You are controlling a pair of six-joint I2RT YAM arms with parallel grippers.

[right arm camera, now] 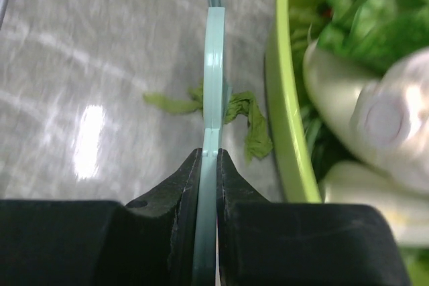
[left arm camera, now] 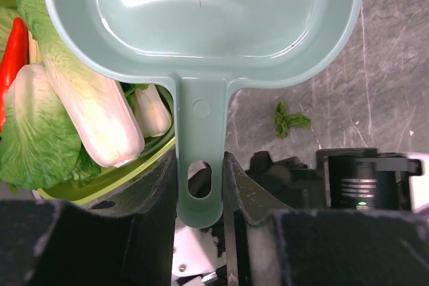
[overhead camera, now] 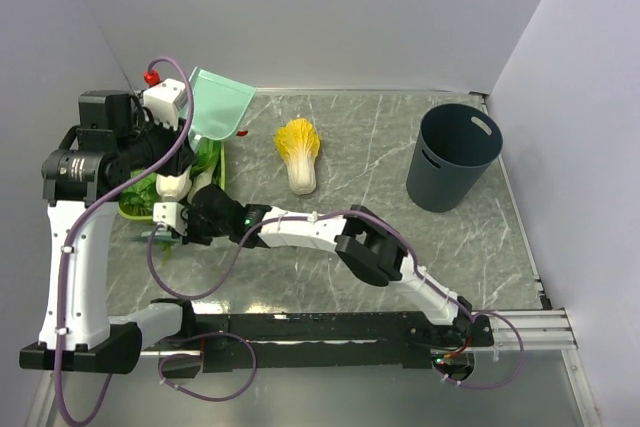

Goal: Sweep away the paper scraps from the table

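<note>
While clamping dustpan [left arm camera: 201, 25] with left gripper [left arm camera: 200, 192], pinching teal brush [right arm camera: 213, 65] with right gripper [right arm camera: 209, 159] — mid-sweep, apparently. Next: set it down, flick paper scraps [right arm camera: 249, 122] in.

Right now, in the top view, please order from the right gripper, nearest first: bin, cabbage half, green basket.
From the right gripper:
1. green basket, just beside it, far left.
2. cabbage half, middle, farther back.
3. bin, far right.

Teal dustpan [left arm camera: 201, 11], handle [left arm camera: 199, 138] clamped between black fingers [left arm camera: 157, 192] of left gripper [left arm camera: 199, 185]. Left: lime tray [left arm camera: 144, 159] holding pale cabbages [left arm camera: 94, 118] and a red pepper [left arm camera: 13, 58]. Right: marbled table [left arm camera: 375, 85], one green scrap [left arm camera: 289, 118] lying near the handle, apart from it. Lower right: right arm [left arm camera: 362, 182], green light lit.
</note>
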